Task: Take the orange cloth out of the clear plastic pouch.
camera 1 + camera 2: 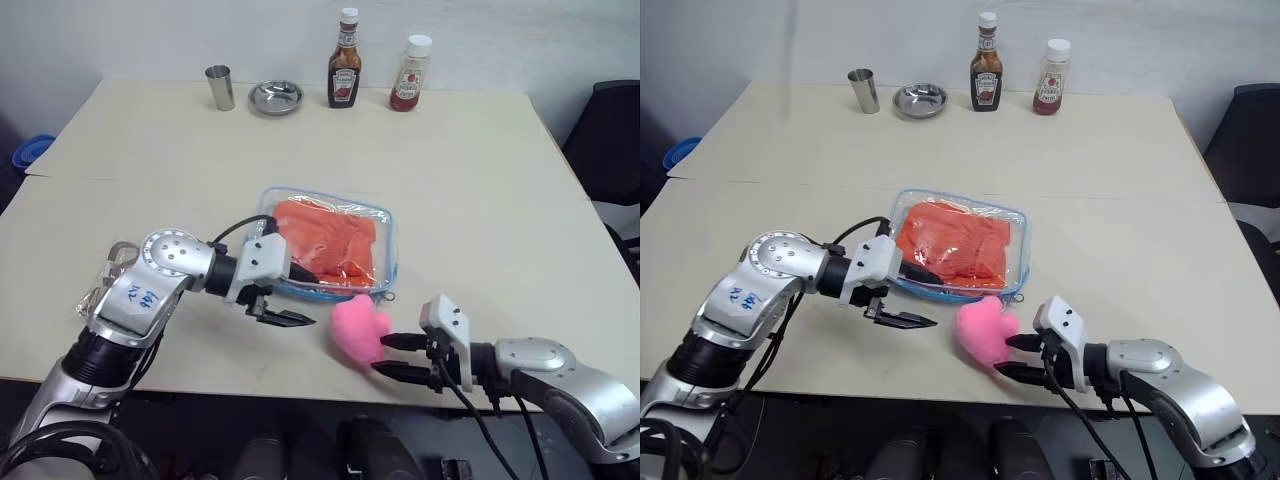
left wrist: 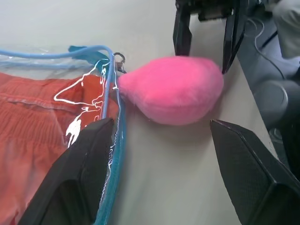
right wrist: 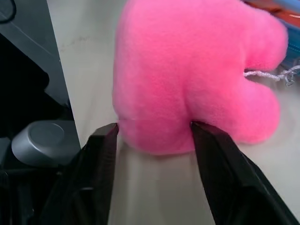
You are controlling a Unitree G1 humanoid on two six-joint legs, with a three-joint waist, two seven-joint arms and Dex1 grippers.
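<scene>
The orange cloth (image 1: 330, 240) lies folded inside the clear plastic pouch (image 1: 390, 235), which rests flat mid-table with its light blue trim (image 2: 110, 84) running round it. My left gripper (image 1: 300, 295) is open at the pouch's near left corner, one finger (image 2: 89, 159) over the blue edge and the other above bare table. A pink plush toy (image 1: 357, 328) sits just in front of the pouch. My right gripper (image 1: 395, 355) is open at the toy's near side, fingertips (image 3: 105, 136) apart, with the toy's edge between them.
Along the far edge stand a metal cup (image 1: 220, 87), a metal bowl (image 1: 276, 97) and two sauce bottles (image 1: 344, 60) (image 1: 410, 75). A black chair (image 1: 610, 140) is past the right side. The table's front edge runs near the right gripper.
</scene>
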